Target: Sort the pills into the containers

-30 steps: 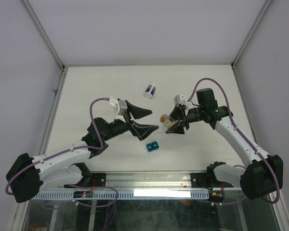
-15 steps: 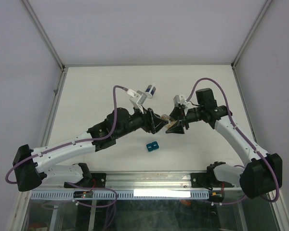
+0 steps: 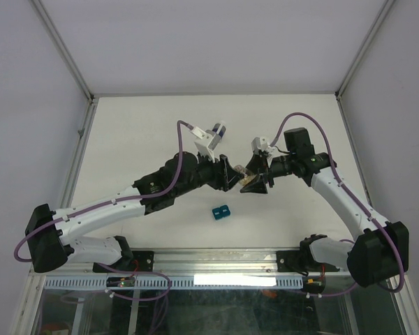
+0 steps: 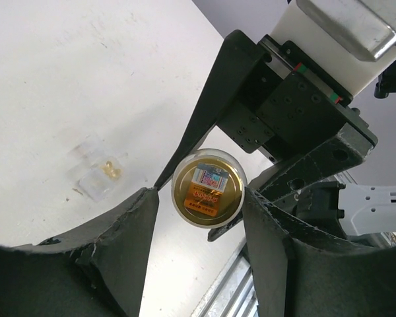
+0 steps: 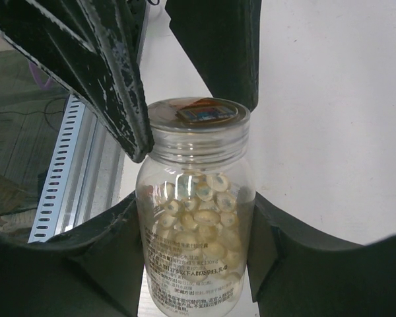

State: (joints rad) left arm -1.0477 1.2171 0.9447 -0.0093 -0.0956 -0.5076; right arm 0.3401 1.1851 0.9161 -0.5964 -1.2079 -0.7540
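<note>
moved: the left arm has moved in a little from just left of the bottle and reached across to the right arm; its fingers, wide a second ago, have drawn in around the bottle top.
pills [image 5: 197,211]: pale round tablets heaped inside a clear pill bottle [image 5: 195,277], held in the air above the table [image 3: 126,132], not resting on it.
lid [image 4: 208,187]: gold, labelled, still on the bottle.
right fingers [image 5: 86,271]: clamped on the bottle body, one each side.
left fingers [image 4: 129,231]: flanking the lid; one looks to be touching its rim, a sliver of table shows at the other, so cannot tell whether the clamp is firm.
clear cups [image 4: 96,175]: lying on the table below and to one side, well apart from the bottle; a few orange-brown bits [image 4: 110,170] show in one.
step: opening the bottle, two-handed; no pouring yet, sorting barely begun by my reading.
next: left fingers need a sure bite on the lid, then a twist while the right holds the body steady.
around: white jar [image 3: 219,130] just behind the left wrist; teal block [image 3: 220,211] nearer the bases.
in the way: nothing between fingers and lid; the jar sits near the left wrist should it rotate.
</note>
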